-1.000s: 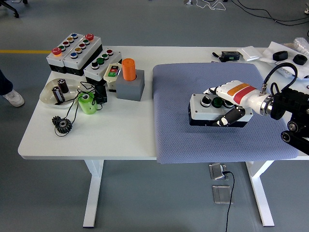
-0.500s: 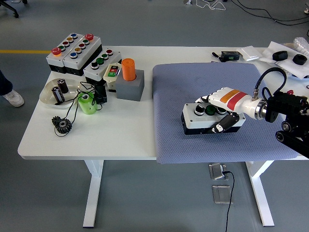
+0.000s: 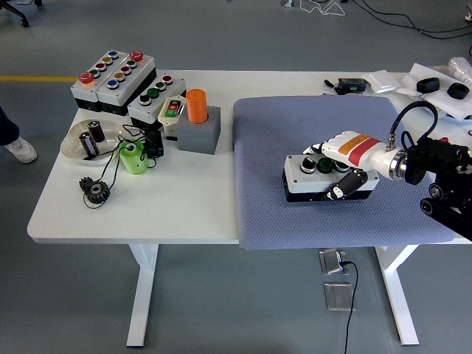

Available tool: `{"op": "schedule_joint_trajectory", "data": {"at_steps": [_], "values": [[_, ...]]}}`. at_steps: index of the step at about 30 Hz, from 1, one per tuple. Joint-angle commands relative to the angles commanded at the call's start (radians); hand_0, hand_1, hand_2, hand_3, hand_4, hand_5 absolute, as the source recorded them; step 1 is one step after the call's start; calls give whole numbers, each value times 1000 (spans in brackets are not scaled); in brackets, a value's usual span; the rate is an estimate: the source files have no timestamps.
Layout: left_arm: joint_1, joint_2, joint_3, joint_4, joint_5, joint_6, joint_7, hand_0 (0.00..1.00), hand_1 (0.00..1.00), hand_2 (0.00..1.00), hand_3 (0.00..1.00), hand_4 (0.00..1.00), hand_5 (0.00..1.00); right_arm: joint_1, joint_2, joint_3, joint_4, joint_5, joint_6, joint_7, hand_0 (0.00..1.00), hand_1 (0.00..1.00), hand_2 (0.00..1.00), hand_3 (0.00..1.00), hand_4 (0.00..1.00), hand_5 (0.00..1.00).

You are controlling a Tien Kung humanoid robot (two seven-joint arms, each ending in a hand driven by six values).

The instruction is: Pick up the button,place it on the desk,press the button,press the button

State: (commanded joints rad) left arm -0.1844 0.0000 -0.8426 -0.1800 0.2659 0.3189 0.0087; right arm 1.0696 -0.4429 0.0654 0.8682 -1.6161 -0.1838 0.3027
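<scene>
- One right hand [image 3: 345, 164] clamped around button box [image 3: 313, 177], which is just above blue mat [image 3: 265, 133] near table's right edge.
- Placing is still under way; release and both presses remain.

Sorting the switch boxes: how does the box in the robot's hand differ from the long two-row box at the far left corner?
The held box is just above the blue mat, gripped by the right hand; the long box stands free on the white table. The held box is shorter, with fewer buttons. Both have pale tops.
</scene>
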Motion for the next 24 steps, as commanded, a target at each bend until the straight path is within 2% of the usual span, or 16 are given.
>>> {"op": "schedule_joint_trajectory", "data": {"at_steps": [1, 2, 7, 8, 13, 14, 19, 20, 24], "values": [[0, 0, 0, 0, 0, 0, 0, 673, 698, 725, 533, 365, 960, 0, 1, 2, -1, -10, 4, -15, 302, 44, 217, 425, 539, 2], [0, 0, 1, 0, 0, 0, 0, 673, 698, 725, 533, 365, 961, 0, 2, 3, -2, -14, 5, -22, 345, 142, 324, 485, 710, 124], [-1, 0, 1, 0, 3, 0, 1, 673, 698, 725, 533, 365, 961, -4, 2, 14, -1, -39, 32, -76, 345, 142, 324, 485, 710, 124], [0, 0, -1, 0, 3, 0, 1, 673, 698, 725, 533, 365, 962, -5, 2, 14, -1, -42, 37, -77, 447, 241, 398, 569, 747, 162], [0, 0, -5, 0, 9, 1, 2, 673, 698, 725, 533, 365, 962, -7, 1, 10, 4, -57, 39, -84, 447, 241, 398, 569, 747, 162], [0, 0, -4, 0, 9, 1, 2, 673, 698, 725, 533, 364, 962, -7, 0, 10, 5, -60, 41, -86, 578, 413, 542, 774, 774, 196], [-1, 0, -9, 0, 14, 2, 3, 673, 698, 725, 533, 364, 962, -5, -4, 10, 7, -63, 51, -88, 578, 413, 542, 774, 774, 196], [-2, 0, -9, 0, 17, 2, 4, 673, 698, 725, 533, 364, 962, -5, -5, 14, 8, -65, 63, -93, 735, 528, 582, 810, 774, 204], [-4, 0, -12, 0, 21, 4, 4, 673, 698, 725, 533, 364, 962, -7, -9, 19, 11, -66, 82, -99, 735, 528, 582, 810, 774, 204]]}}
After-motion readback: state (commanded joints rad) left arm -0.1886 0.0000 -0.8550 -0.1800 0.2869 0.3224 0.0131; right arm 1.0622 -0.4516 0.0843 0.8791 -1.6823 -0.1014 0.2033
